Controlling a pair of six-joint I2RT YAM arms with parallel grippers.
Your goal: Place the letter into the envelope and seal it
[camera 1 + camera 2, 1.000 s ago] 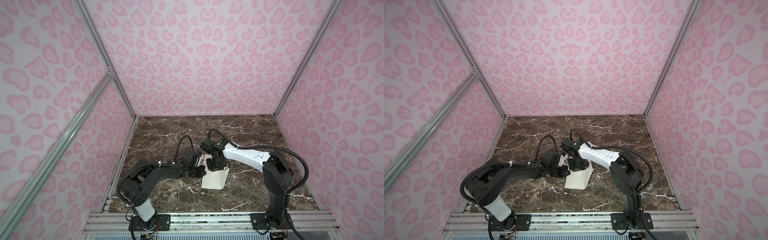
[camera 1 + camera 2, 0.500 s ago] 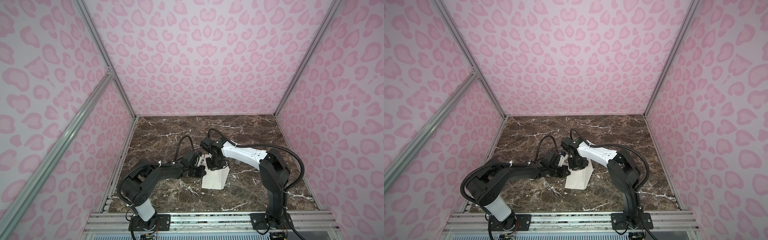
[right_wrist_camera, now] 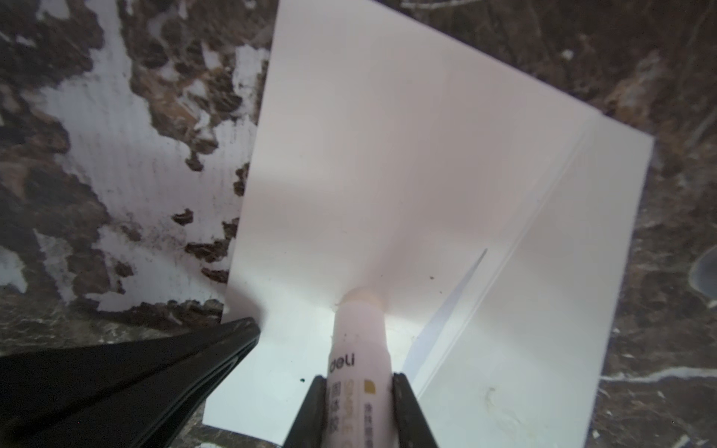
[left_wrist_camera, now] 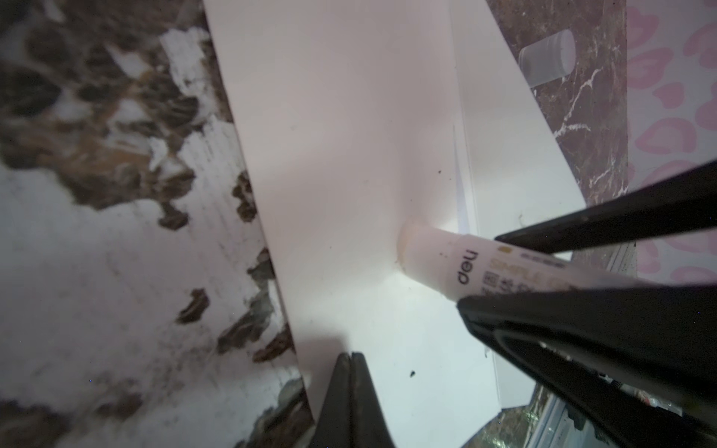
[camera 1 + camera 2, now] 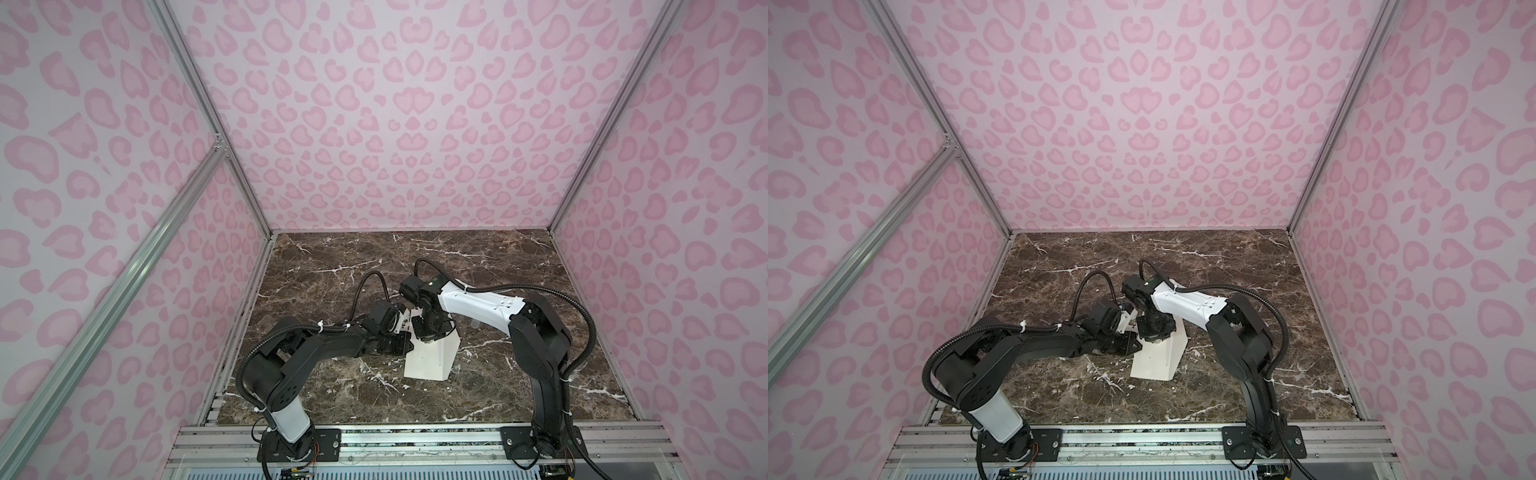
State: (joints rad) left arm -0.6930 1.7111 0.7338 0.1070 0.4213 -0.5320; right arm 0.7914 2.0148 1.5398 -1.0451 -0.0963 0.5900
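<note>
Right wrist view: right pincer (image 3: 359, 378), slightly parted, clamps glue stick (image 3: 359, 329), tip touching envelope (image 3: 388, 155); left pincer (image 3: 252, 327) closed, touching envelope's edge

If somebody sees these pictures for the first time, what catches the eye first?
Pink spotted walls enclose a dark marble table. At its middle both arms meet over the cream envelope. The right gripper holds a glue stick, tip pressed on the envelope, and the shut left gripper touches its edge.
</note>
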